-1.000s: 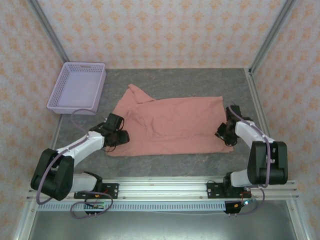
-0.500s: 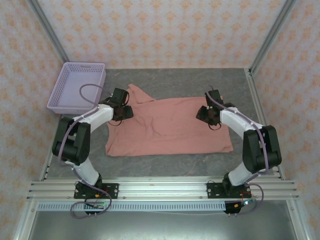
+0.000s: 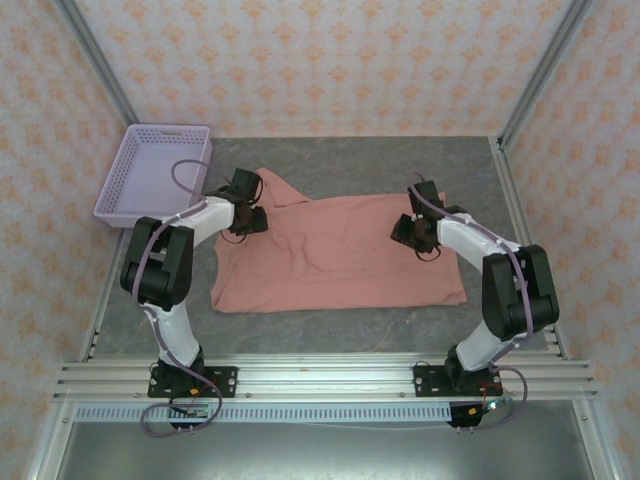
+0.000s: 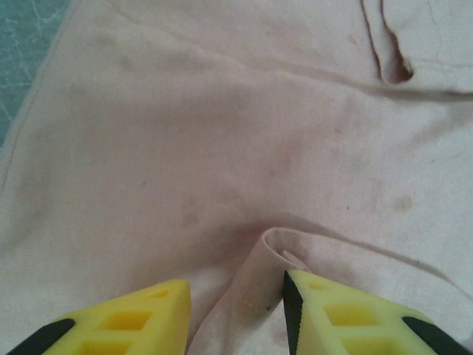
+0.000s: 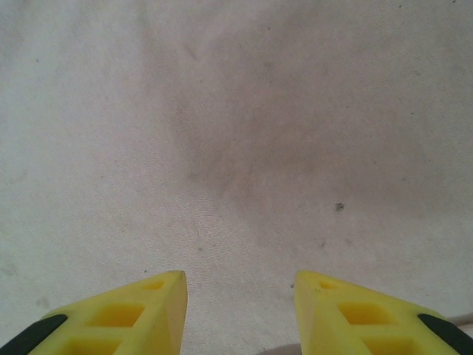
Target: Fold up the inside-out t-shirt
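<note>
Worktop (image 3: 350, 160), grey and speckled, inside a frame of metal posts with patterned walls on the left, far and right sides.

Salmon-pink short-sleeved cloth t-shirt (image 3: 340, 255) lies spread flat across the middle of the worktop, long side running left to right. Its near edge is fairly straight. One sleeve (image 3: 275, 185) sticks out at the far-left corner. A few soft creases cross the left half; the right half is smoother.

Left arm (image 3: 160, 265), white and black, reaches from the near rail up to the far-left part of the shirt, just near of that sleeve. Right arm (image 3: 505, 270), of the same make, reaches up to the far-right part of the shirt.

Lavender plastic lattice basket (image 3: 160, 170) sits at the far-left corner of the worktop, beside the shirt and apart from it.

Left fingers (image 4: 140, 318), yellow with black pads, are down on the cloth at a narrow-to-middling gap. A raised ridge of pink cloth (image 4: 259, 270) stands between them, touching the inner face of one finger and clear of the other; it is not pinched from both sides.

Right fingers (image 5: 133, 310), also yellow, stand apart at a middling gap over flat, smooth cloth. Nothing is between them and no cloth is gathered. Whether the tips touch the shirt I cannot tell.
</note>
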`<action>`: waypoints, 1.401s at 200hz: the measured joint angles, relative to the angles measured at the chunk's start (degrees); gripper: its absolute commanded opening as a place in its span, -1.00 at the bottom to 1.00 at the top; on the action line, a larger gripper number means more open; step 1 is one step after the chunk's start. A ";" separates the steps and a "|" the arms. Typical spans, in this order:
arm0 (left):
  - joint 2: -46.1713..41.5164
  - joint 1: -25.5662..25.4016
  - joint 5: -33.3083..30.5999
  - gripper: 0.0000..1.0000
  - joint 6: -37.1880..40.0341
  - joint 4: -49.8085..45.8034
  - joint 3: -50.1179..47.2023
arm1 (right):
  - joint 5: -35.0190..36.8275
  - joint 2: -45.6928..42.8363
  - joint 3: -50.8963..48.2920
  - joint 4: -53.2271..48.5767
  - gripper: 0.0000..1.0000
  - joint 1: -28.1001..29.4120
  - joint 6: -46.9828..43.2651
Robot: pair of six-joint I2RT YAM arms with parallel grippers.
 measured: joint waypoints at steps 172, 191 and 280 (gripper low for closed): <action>11.61 3.37 1.90 -0.04 -0.24 -0.13 22.08 | 7.15 5.73 9.70 -0.59 -0.11 0.00 -5.66; 16.65 3.37 2.97 -0.03 -0.15 -0.59 26.49 | 7.13 6.14 9.70 -0.52 -0.11 0.00 -5.84; 29.97 3.26 4.96 -0.21 0.07 -5.25 42.56 | 6.56 7.65 9.62 -0.20 -0.11 0.00 -6.05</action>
